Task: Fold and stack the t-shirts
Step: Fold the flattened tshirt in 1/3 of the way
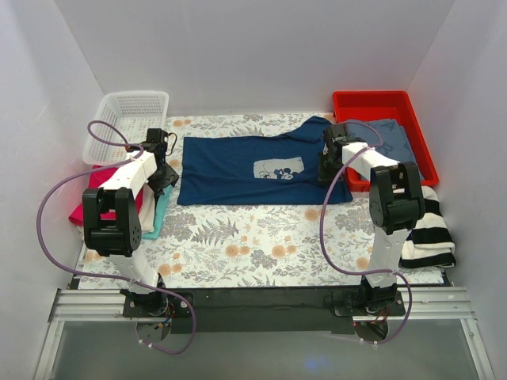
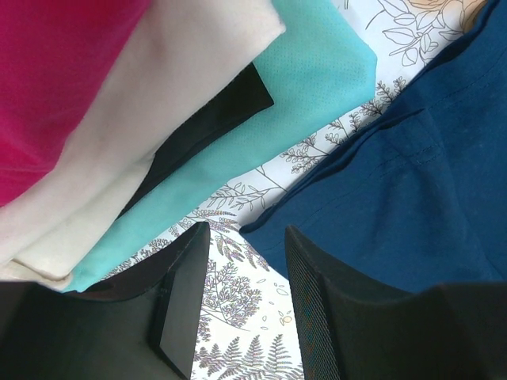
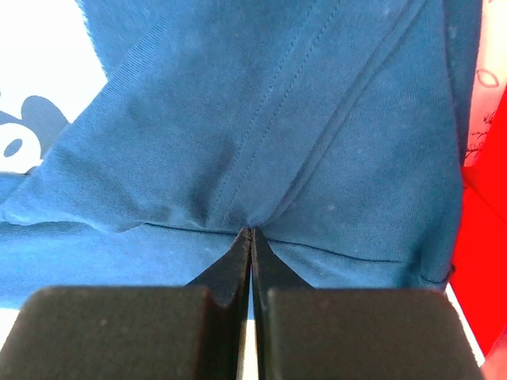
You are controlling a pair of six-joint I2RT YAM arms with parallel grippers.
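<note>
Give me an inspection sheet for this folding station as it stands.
Surface: floral cloth, lying flat.
Job's things: navy t-shirt spread mid-table; folded stack, pink, cream and teal, at left.
Clutter: white basket back left; red bin back right holding a blue garment; striped garment at right.
Grippers: left gripper open, fingers over the cloth beside the stack; right gripper shut, pinching the navy t-shirt.
Cables: purple cable looping off each arm.
Surroundings: white walls; nothing else seen.

Lab booth: white walls [image 1: 238, 47], arms [image 1: 119, 207] on rail [image 1: 79, 305].
</note>
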